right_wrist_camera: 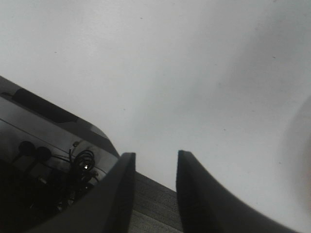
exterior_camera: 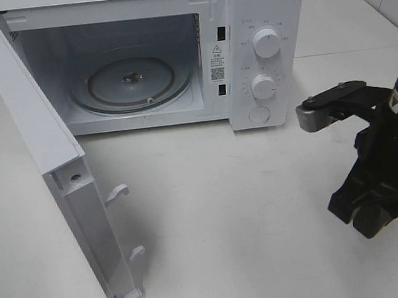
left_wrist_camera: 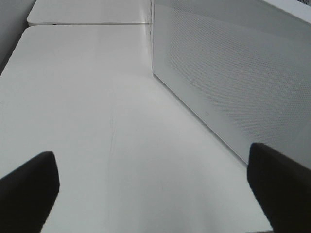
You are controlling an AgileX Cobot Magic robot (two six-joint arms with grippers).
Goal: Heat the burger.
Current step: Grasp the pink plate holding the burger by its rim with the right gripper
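The microwave door (exterior_camera: 49, 135) is standing wide; the left hand (left_wrist_camera: 153, 174) and right hand (right_wrist_camera: 154, 162) are hanging released, empty. The burger isn't showing; approaching from five o'clock should be avoiding the door.

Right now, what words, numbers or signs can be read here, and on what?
Sticker on the microwave frame: warning triangle and square code show; print too small to read.
Marks around the upper dial and lower dial: too small to read.
Wrist views: no text.
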